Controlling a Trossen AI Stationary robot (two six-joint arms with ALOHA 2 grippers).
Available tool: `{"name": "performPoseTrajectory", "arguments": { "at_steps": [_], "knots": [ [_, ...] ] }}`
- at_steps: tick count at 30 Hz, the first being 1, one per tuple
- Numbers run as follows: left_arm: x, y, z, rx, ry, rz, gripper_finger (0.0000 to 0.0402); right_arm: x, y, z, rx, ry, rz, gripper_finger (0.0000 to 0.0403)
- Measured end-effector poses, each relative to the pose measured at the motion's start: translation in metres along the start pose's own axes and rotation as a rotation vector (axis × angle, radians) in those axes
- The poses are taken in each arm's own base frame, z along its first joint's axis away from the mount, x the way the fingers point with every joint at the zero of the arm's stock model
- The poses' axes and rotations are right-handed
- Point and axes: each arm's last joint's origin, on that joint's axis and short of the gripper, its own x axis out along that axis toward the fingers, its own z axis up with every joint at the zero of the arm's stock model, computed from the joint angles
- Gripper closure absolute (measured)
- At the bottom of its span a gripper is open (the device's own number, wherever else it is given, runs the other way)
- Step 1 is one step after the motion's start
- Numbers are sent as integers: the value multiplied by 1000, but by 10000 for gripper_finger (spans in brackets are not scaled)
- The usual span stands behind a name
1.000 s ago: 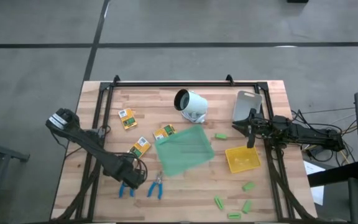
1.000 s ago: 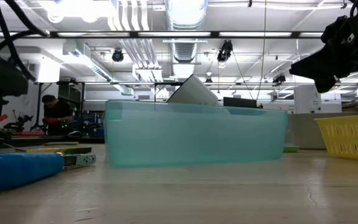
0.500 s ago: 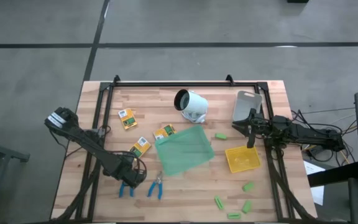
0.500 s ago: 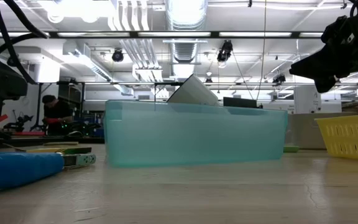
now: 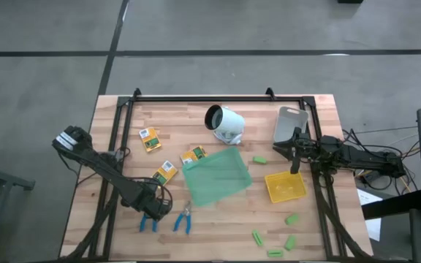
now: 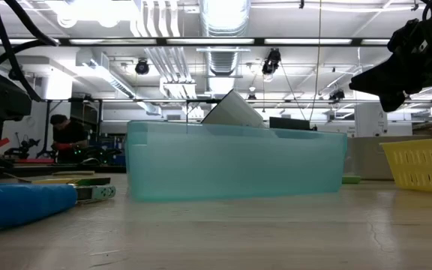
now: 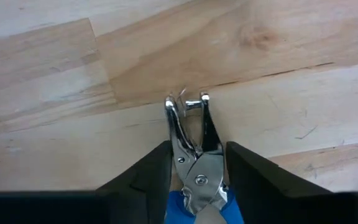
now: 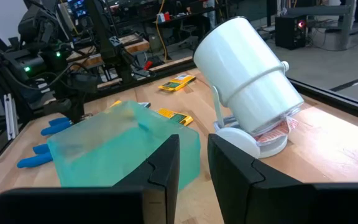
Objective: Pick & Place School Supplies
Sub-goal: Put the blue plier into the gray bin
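Two blue-handled tools lie on the wooden table near its front left: one (image 5: 148, 221) under my left gripper (image 5: 150, 210), the other (image 5: 183, 219) just to its right. In the left wrist view my left gripper (image 7: 196, 168) points down, its fingers on either side of the tool's metal head (image 7: 191, 124). Three yellow-and-green packets (image 5: 149, 138) (image 5: 164, 172) (image 5: 193, 155) lie flat at the left centre. Several light-green blocks (image 5: 291, 218) are scattered at the front right. My right gripper (image 5: 278, 148) waits at the right edge, open, level, holding nothing. My left gripper's fingers (image 7: 157, 171) come from above and stand close beside the tool's metal part near its pivot (image 7: 197, 177), lying along the tool. I cannot tell whether they touch it. The tool lies flat on the table.
A translucent green tray (image 5: 216, 177) sits mid-table, with a shallow yellow tray (image 5: 285, 186) to its right. A white tilted cup-like object (image 5: 224, 124) and a grey flat item (image 5: 291, 126) are at the back. A black frame (image 5: 218, 96) borders the table. A person (image 6: 64, 139) is far behind.
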Motion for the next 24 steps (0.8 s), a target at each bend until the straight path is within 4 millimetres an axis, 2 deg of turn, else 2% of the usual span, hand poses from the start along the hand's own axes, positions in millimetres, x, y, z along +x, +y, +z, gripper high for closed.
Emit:
{"name": "performPoseTrajectory", "arguments": {
  "at_steps": [7, 15, 24],
  "knots": [
    [0, 0, 0, -1, 0, 1, 294, 0, 0, 0, 0, 0, 0, 321],
    [-2, -1, 0, 4, -6, -9, 275, 0, 0, 0, 0, 0, 0, 321],
    [-10, -9, -1, 85, -80, -90, 284, 0, 0, 0, 0, 0, 0, 321]
  ]
}}
